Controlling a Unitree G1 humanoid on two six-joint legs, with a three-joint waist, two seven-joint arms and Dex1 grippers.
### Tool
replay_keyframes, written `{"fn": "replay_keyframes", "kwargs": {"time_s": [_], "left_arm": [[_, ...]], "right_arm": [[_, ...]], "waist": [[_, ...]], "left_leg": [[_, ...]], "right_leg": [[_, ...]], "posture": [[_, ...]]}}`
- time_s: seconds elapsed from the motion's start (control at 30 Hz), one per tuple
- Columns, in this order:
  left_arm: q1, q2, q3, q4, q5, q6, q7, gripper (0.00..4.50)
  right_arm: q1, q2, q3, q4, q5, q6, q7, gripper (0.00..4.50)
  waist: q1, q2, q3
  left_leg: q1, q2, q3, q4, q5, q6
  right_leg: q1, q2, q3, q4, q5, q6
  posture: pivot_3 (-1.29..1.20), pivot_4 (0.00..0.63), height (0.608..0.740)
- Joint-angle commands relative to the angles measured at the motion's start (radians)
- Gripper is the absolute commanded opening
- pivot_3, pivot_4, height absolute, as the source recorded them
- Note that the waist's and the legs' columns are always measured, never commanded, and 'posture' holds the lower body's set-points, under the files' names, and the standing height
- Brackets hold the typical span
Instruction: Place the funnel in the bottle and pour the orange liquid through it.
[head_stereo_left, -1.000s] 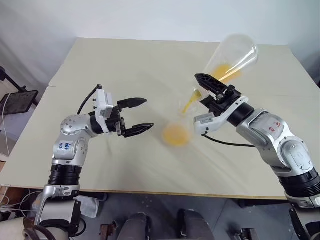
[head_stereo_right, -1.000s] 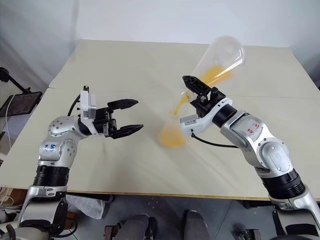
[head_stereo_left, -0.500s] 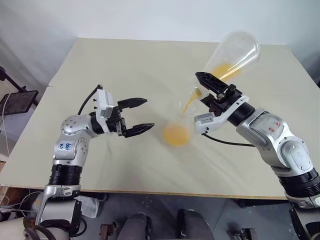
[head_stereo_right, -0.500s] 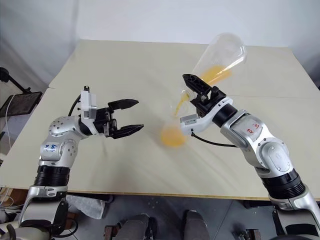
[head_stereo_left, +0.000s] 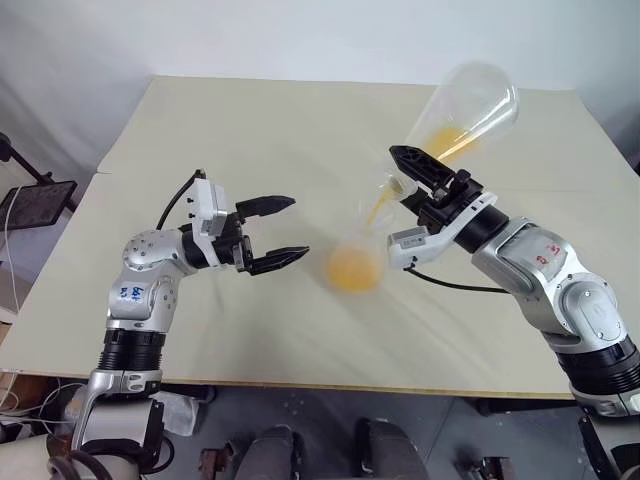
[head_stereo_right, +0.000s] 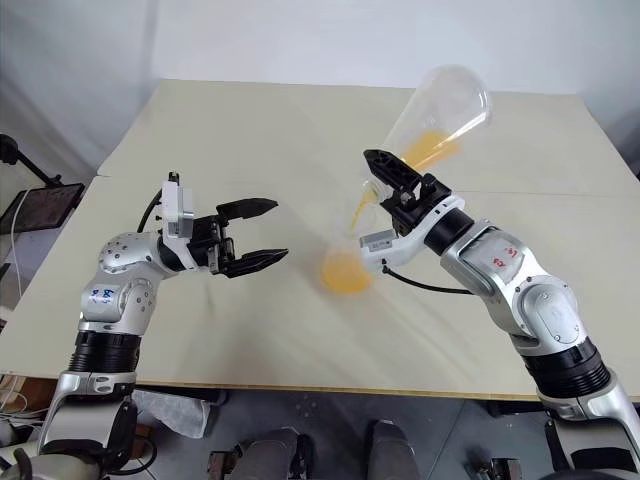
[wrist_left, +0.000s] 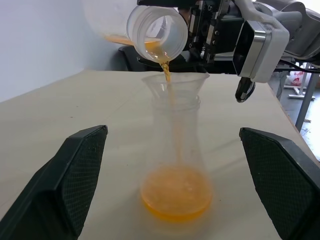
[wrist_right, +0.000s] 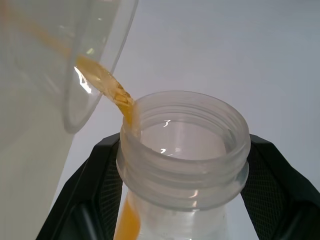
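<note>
Left gripper (head_stereo_left: 285, 230): fingers wide, empty, left of the bottle | bottle (wrist_left: 176, 165): upright on desk (head_stereo_left: 250, 130), funnel (wrist_left: 175, 82) in its neck, orange liquid (wrist_left: 175, 197) pooled inside | right gripper (head_stereo_left: 415, 175): fingers clamped on tilted flask (head_stereo_left: 465, 110), above-right of bottle, pouring.

Bottle (wrist_left: 175, 165) and funnel (wrist_left: 175, 82): clear colourless plastic, smooth, faintly glossy. Large flask (head_stereo_left: 465, 110): clear glossy plastic, threaded neck. Orange liquid (wrist_left: 175, 195): translucent, shiny. Table (head_stereo_left: 250, 130): matt beige, smooth. Gripper fingers (wrist_left: 75, 175): matt black, fine textured pads. Arm shells (head_stereo_left: 145, 270): silver, satin metal look.
</note>
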Motion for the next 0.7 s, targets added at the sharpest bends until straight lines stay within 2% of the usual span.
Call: {"fn": "replay_keyframes", "kwargs": {"time_s": [0.03,0.7], "left_arm": [[-0.011,-0.003,0.007,-0.010,-0.003,-0.014,0.004,4.50],[-0.017,-0.006,0.006,-0.009,-0.003,-0.015,0.009,4.50]], "right_arm": [[-0.036,0.000,-0.035,-0.010,-0.003,-0.005,-0.032,2.82],[-0.034,0.001,-0.030,-0.002,-0.007,-0.029,-0.041,2.82]], "waist": [[0.000,0.000,0.000],[0.000,0.000,0.000]], "left_leg": [[0.000,0.000,0.000,0.000,0.000,0.000],[0.000,0.000,0.000,0.000,0.000,0.000]], "right_leg": [[0.000,0.000,0.000,0.000,0.000,0.000],[0.000,0.000,0.000,0.000,0.000,0.000]], "posture": [[0.00,0.150,0.740],[0.00,0.150,0.740]]}}
